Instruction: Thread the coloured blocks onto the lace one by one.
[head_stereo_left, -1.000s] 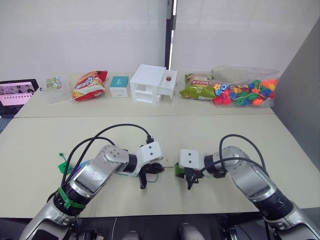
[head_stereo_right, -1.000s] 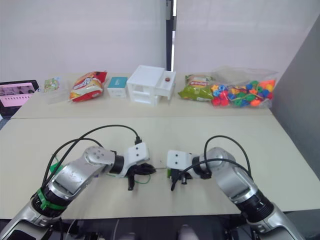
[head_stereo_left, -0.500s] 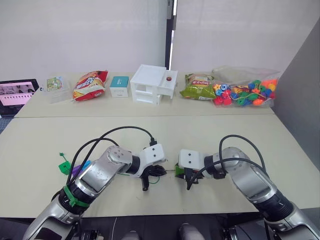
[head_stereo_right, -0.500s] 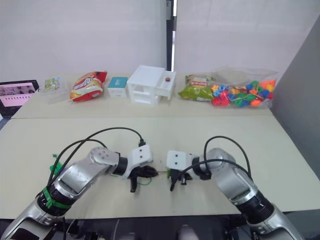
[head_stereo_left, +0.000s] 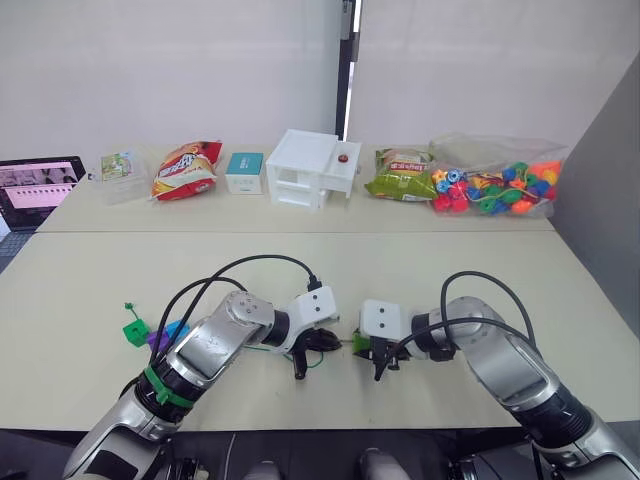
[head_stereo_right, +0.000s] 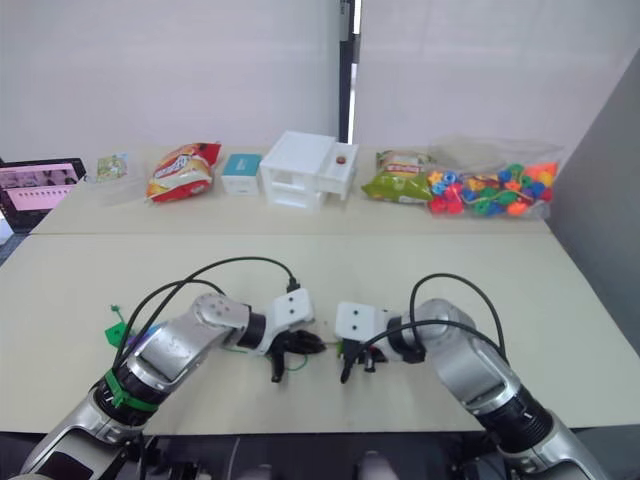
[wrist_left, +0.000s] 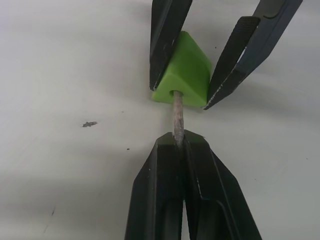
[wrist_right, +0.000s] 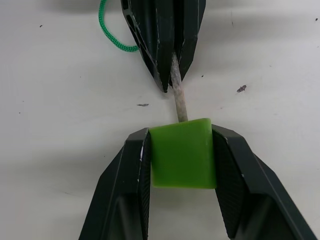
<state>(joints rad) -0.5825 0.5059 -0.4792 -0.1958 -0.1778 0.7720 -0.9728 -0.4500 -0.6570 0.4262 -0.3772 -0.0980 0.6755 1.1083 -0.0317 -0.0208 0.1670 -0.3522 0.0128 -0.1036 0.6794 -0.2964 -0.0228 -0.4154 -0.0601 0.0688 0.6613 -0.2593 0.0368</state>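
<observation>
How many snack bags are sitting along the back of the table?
2. A red and orange bag lies toward the robot's left, between a small clear box and a teal box. A green bag lies toward the right, between the white drawer unit and the bag of beads.

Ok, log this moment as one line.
left gripper: shut on lace tip | right gripper: shut on green block | tip entering block hole

Smooth plastic light green block (wrist_right: 182, 152); braided cord lace (wrist_right: 111, 35); seemingly matt table (wrist_left: 60, 60)
</observation>
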